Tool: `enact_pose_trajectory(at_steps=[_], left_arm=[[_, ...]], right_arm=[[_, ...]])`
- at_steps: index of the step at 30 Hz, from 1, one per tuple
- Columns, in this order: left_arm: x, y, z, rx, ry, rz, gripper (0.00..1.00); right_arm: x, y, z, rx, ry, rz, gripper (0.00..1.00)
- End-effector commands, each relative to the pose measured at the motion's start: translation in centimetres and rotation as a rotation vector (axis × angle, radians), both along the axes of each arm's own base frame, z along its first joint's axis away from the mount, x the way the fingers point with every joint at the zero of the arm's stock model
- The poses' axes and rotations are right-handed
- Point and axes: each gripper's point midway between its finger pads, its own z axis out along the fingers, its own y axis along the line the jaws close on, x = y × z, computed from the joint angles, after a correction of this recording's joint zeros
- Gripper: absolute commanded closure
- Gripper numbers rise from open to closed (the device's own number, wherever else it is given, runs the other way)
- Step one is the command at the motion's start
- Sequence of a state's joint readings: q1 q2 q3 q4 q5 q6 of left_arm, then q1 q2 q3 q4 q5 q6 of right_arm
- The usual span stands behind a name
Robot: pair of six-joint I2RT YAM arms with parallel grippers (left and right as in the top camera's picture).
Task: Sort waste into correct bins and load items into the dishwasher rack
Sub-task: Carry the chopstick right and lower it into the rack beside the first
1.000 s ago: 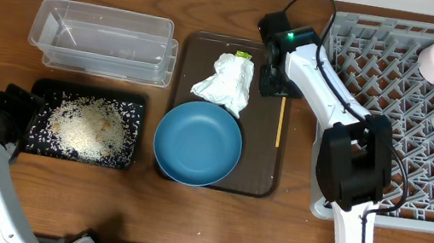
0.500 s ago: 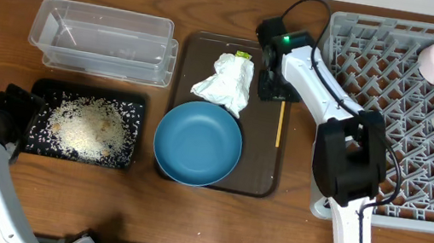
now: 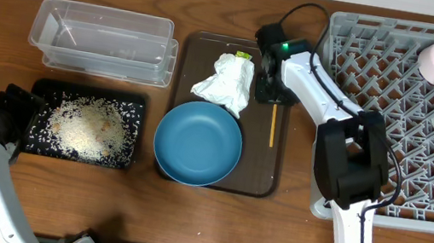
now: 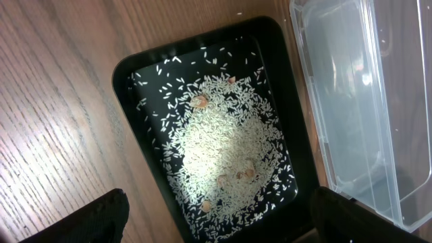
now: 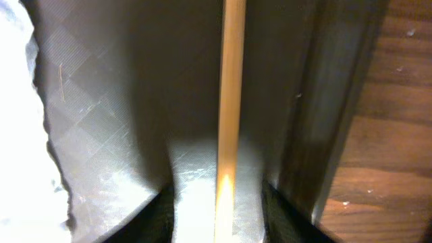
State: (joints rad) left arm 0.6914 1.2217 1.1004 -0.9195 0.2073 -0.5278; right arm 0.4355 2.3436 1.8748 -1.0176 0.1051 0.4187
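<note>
Now the chopstick [image 3: 272, 126] lies further left, inside the open right gripper [image 5: 217, 202].

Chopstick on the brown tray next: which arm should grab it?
Right. The right gripper hangs over the chopstick, jaws open astride it; the left gripper sits far off by the black tray.

White rice [image 4: 223, 155] speckling black tray [image 4: 138, 118]; blue bowl [image 3: 197, 144]; white napkin [image 3: 224, 84]; grey lattice rack [image 3: 405, 72]; tan chopstick [image 5: 229, 101] on diamond-textured brown serving tray [image 5: 101, 121]; wood-grain tabletop [image 3: 185, 220].
</note>
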Motion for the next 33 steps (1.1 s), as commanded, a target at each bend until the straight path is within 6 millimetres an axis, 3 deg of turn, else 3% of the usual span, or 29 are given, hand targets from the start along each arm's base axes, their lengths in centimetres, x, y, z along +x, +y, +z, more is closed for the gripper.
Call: enact_pose_trajectory(at_steps=[1, 3, 9, 12, 15, 20, 25, 29, 33], left_arm=[[0.1, 0.2, 0.5, 0.004, -0.012, 0.011, 0.11], [0.1, 0.2, 0.5, 0.004, -0.012, 0.011, 0.11], [0.1, 0.2, 0.5, 0.003, -0.012, 0.011, 0.11], [0.1, 0.2, 0.5, 0.004, -0.012, 0.011, 0.11], [0.1, 0.2, 0.5, 0.003, -0.012, 0.011, 0.11], [0.1, 0.2, 0.5, 0.004, -0.012, 0.011, 0.11], [0.1, 0.2, 0.5, 0.004, -0.012, 0.011, 0.11], [0.1, 0.2, 0.5, 0.004, -0.012, 0.011, 0.11], [0.1, 0.2, 0.5, 0.004, -0.012, 0.011, 0.11]], right_arm=[[-1.9, -0.5, -2.6, -0.026, 0.077, -0.012, 0.82], [-1.7, -0.5, -2.6, -0.022, 0.071, -0.027, 0.97], [-1.0, 0.3, -1.6, 0.057, 0.068, -0.045, 0.99], [0.2, -0.1, 1.1, 0.119, 0.052, -0.039, 0.99], [1.9, -1.0, 5.3, 0.189, -0.001, -0.005, 0.99], [4.9, -5.0, 13.9, 0.268, -0.183, -0.005, 0.99], [6.1, -10.2, 20.5, 0.305, -0.353, 0.029, 0.99], [6.3, -14.2, 21.8, 0.270, -0.398, 0.016, 0.99], [6.2, -15.9, 20.3, 0.258, -0.366, -0.007, 0.99]])
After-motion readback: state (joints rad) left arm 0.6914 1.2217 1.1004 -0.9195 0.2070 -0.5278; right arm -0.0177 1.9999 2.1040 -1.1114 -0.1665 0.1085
